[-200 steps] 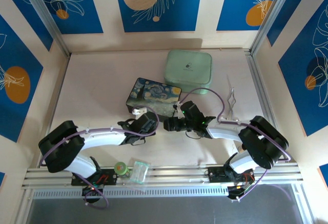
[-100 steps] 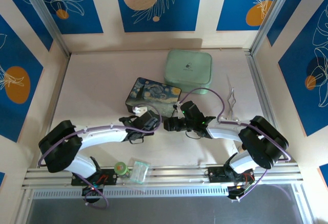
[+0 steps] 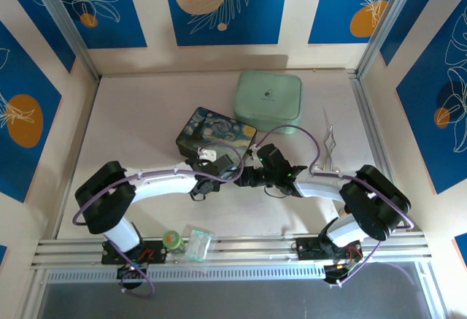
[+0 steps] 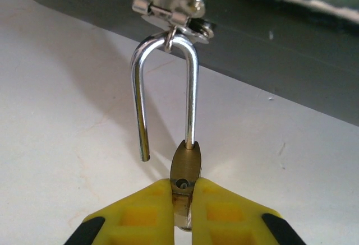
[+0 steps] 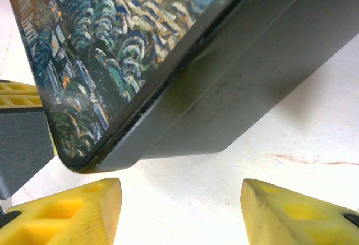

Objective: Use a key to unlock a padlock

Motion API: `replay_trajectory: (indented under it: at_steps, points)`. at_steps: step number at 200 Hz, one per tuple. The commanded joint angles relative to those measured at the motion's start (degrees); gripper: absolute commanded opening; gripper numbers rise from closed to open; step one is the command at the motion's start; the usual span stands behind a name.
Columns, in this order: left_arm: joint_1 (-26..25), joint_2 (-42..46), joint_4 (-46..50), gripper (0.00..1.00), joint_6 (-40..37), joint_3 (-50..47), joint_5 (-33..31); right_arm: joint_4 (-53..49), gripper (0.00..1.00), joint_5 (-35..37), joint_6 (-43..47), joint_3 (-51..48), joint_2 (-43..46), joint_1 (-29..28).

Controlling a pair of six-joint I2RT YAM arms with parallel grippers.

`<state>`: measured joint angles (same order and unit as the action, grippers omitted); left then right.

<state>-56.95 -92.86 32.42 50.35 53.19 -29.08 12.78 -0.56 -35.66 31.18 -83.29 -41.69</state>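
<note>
A small brass padlock (image 4: 186,163) hangs by its silvery shackle (image 4: 192,93) from the latch (image 4: 168,4) of the painted box (image 3: 215,135). The shackle's left leg stands free of the body. My left gripper (image 4: 185,206) is shut on the padlock's body, at the box's front edge (image 3: 219,166). A silvery sliver shows between the fingers under the padlock; I cannot tell whether it is the key. My right gripper (image 5: 180,211) is open over bare table just off a corner of the box (image 5: 112,49), right of the left gripper (image 3: 244,178).
A pale green case (image 3: 268,101) lies behind the box. A long thin bent wire (image 3: 330,144) lies at the right. A green-capped item (image 3: 171,239) and a clear plastic piece (image 3: 197,244) sit on the front rail. Side walls close in the table.
My left arm has reached to the right and forward, bringing its gripper up to the box's front edge beside the right gripper. The right arm has stayed put.
</note>
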Motion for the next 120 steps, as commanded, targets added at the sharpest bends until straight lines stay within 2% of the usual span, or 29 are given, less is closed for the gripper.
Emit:
replay_trajectory:
  at_steps: [1,66,120]
  points:
    - [-0.8,-2.3,0.1,0.14,-0.5,-0.3,0.7,0.0,0.58,0.7,-0.5,-0.2,-0.1,-0.5]
    - [-2.6,-3.9,1.3,0.17,2.2,1.2,-0.4,1.5,0.58,0.2,-0.6,-0.6,-1.1,-0.4]
    - [-3.8,-3.8,1.1,0.26,3.2,1.7,0.0,2.6,0.58,-0.2,-0.7,-0.8,-2.0,-0.5]
